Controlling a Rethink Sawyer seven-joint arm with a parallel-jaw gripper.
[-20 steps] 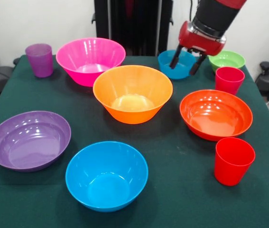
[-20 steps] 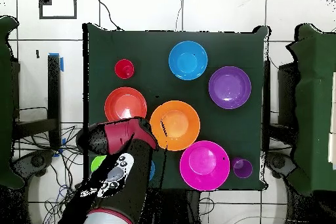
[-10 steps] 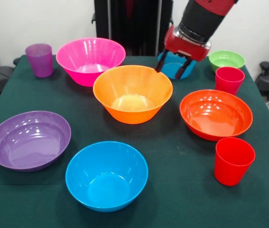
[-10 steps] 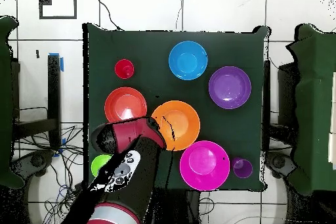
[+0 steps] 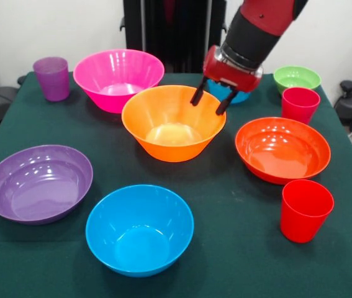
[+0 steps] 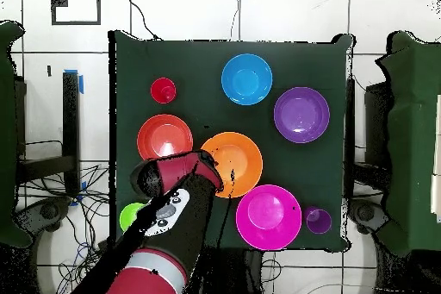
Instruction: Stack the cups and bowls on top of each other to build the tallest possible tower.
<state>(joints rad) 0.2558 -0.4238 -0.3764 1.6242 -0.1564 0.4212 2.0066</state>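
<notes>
My gripper (image 5: 210, 101) is open and empty, hovering over the far right rim of the orange bowl (image 5: 172, 121). A small blue bowl (image 5: 240, 96) is mostly hidden behind it. The pink bowl (image 5: 118, 77), purple bowl (image 5: 38, 182), medium blue bowl (image 5: 139, 228), red-orange bowl (image 5: 282, 149) and green bowl (image 5: 297, 77) stand apart on the table. One red cup (image 5: 300, 103) stands by the green bowl, another red cup (image 5: 306, 210) at the near right, and the purple cup (image 5: 51, 77) at the far left. Nothing is stacked. Overhead, the arm (image 6: 168, 222) covers the orange bowl's (image 6: 239, 161) edge.
The dark green table (image 5: 238, 261) runs to edges on all sides. The robot's black pedestal (image 5: 163, 31) stands behind the pink bowl. Overhead, cables and chairs (image 6: 413, 135) lie around the table.
My gripper has moved from over the small blue bowl towards the orange bowl and dropped slightly. The bowls and cups have not moved.
</notes>
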